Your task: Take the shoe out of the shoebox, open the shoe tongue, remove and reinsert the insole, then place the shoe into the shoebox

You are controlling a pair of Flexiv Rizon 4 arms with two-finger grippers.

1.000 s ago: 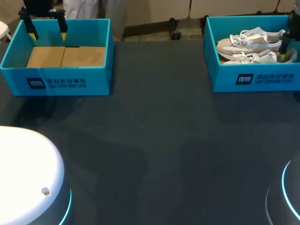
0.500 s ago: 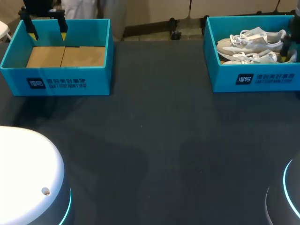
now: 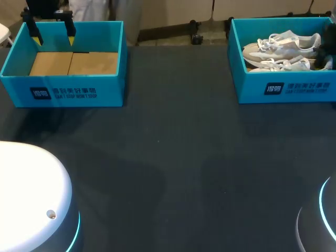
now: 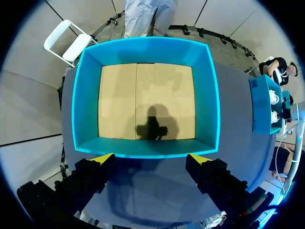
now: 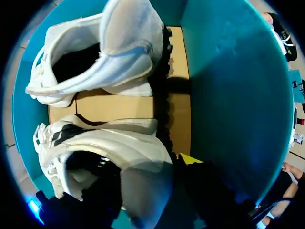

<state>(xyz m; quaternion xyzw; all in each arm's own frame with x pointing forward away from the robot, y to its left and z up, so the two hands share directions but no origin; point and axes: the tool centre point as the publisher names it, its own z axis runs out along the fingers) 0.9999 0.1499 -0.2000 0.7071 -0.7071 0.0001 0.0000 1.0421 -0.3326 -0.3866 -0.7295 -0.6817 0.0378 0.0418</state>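
Two white shoes lie in the teal shoebox [image 3: 283,89] at the table's back right. My right arm [image 3: 329,42] reaches down into that box at its right end. In the right wrist view my right gripper [image 5: 145,167] straddles the heel of the nearer shoe [image 5: 109,143]. One finger is in the shoe's opening and the yellow tip [image 5: 190,159] is against its sole side, so it is closing on the heel. The other shoe [image 5: 105,52] lies ahead of it. My left gripper [image 3: 52,38] hangs open above the near side of the left box [image 3: 68,92].
The left teal box [image 4: 147,148] holds only a cardboard floor [image 4: 143,100]. In the right box, bare cardboard [image 5: 176,95] shows between the shoes and the box wall [image 5: 233,95]. Dark tabletop [image 3: 173,157] spreads between the two boxes and toward the front.
My right gripper's fingers are drawing together on the front shoe's heel. The yellow tip seen beside that heel in the head view no longer shows. The shoes and the left arm have not moved.
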